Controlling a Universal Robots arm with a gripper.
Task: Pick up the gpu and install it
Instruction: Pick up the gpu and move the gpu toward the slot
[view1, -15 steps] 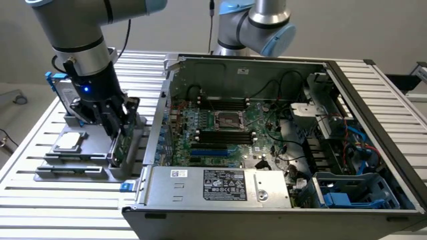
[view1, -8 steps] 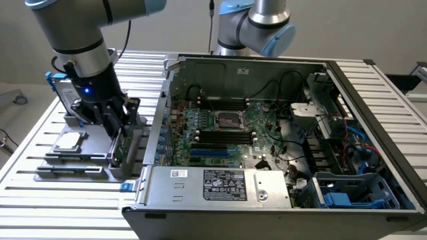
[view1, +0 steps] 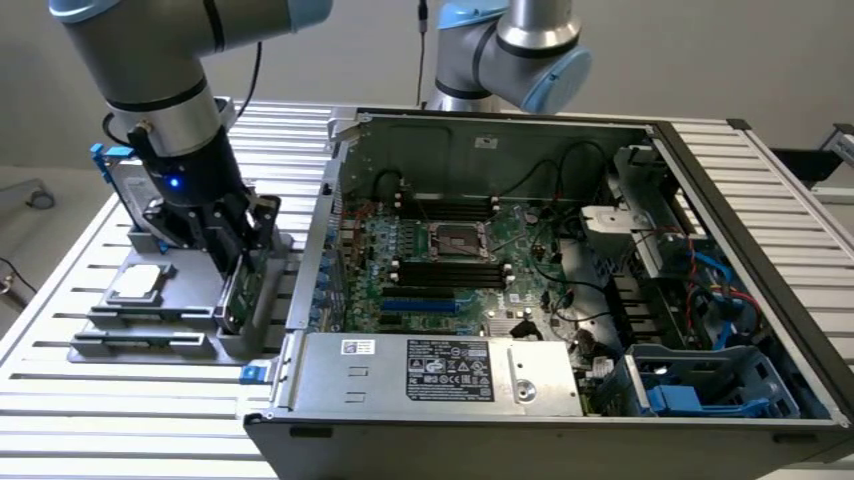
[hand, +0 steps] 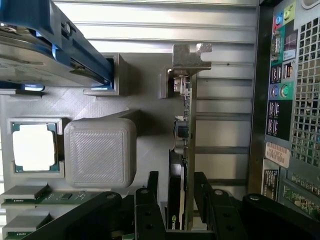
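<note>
The gpu (view1: 242, 290) stands on edge in a slot of the grey holder (view1: 147, 320), to the exterior view's left of the open computer case. In the wrist view the gpu (hand: 183, 135) shows as a thin card with a metal bracket at its far end, a green board on one face and a black shroud on the other. My gripper (view1: 230, 252) has come down over it. The jaws of my gripper (hand: 177, 200) are open, with one black finger (hand: 151, 192) on each side of the card and a small gap still showing.
The holder also carries a hard drive in a blue frame (view1: 123, 180), a CPU (view1: 140, 284) and memory sticks (hand: 30, 196). The open case (view1: 747, 250) with its motherboard (view1: 441, 265) lies close by. A second arm (view1: 514, 45) stands behind the case.
</note>
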